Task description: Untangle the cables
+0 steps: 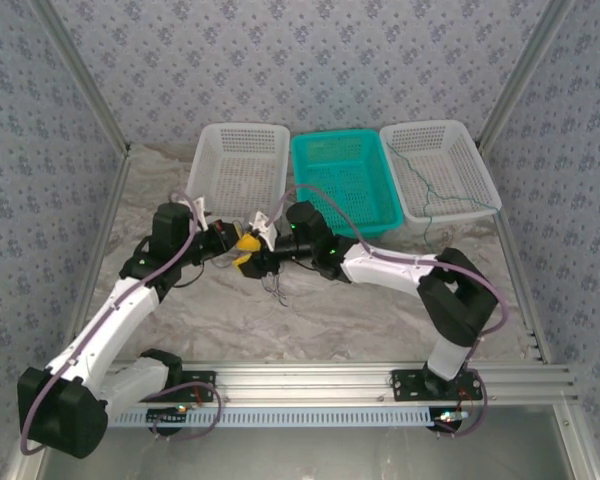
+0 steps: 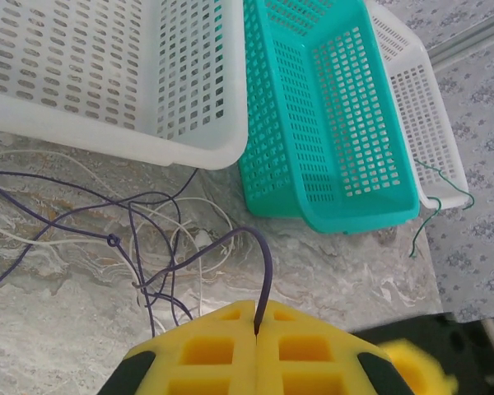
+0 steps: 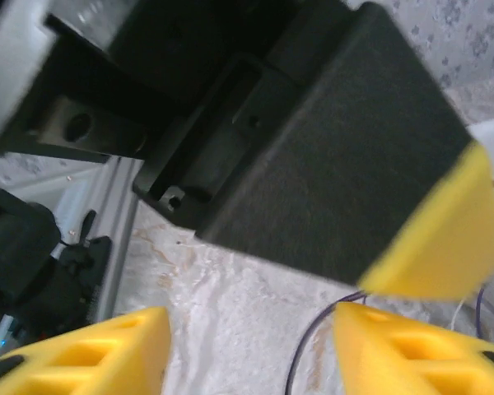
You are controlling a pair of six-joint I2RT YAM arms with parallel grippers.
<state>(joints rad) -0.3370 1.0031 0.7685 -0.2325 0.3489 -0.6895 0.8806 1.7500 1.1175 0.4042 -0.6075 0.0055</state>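
Note:
A tangle of thin dark purple and whitish cables lies on the marbled table in front of the baskets, and in the top view its loose strands hang just below the two grippers. My left gripper is shut on one dark purple cable, which arches up out of the closed yellow pads. My right gripper faces the left one closely, with its jaws apart. The same purple cable runs beside its right finger, inside the gap. A green cable lies in and over the right white basket.
Three baskets stand in a row at the back: a white one, a teal one and a second white one. The two grippers meet mid-table, just in front of the left white basket. Patterned walls close in the sides.

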